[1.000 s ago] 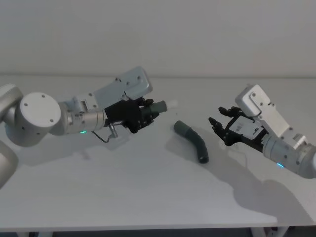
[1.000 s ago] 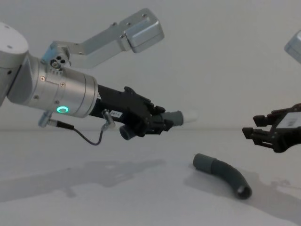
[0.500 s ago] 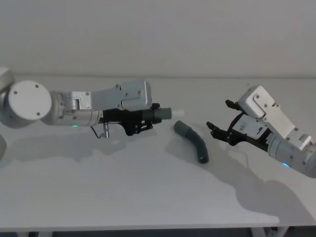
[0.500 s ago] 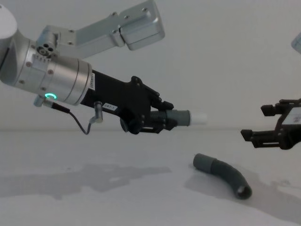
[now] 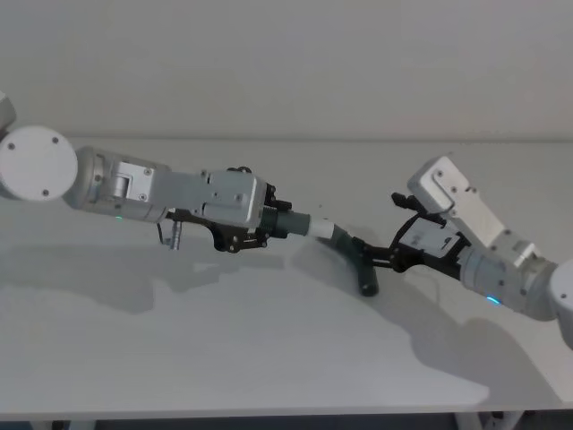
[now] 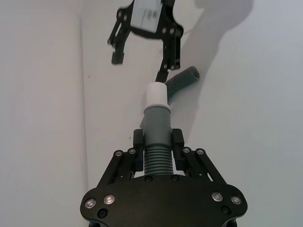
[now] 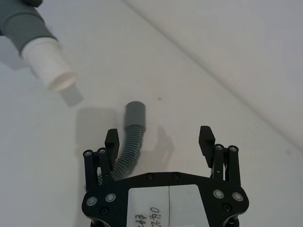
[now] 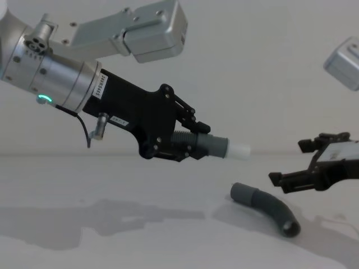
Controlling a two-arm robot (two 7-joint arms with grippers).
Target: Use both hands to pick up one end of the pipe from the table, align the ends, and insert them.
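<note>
Your left gripper (image 6: 157,142) stays out of it, clamped on the white-tipped hose (image 6: 156,113); your right gripper (image 7: 158,135), fingers spread, hovers above the second hose (image 7: 129,142) on the table (image 5: 269,340); next, probably, it should lower and close near the cuff.

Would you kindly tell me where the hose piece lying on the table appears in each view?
Head view: the loose hose piece lies right of centre, beside the white tip.
Chest view: lower right, below the tip.
Left wrist view: just beyond the tip.
Right wrist view: beside one finger of the open right gripper.
Shared landmark: the white tip.
</note>
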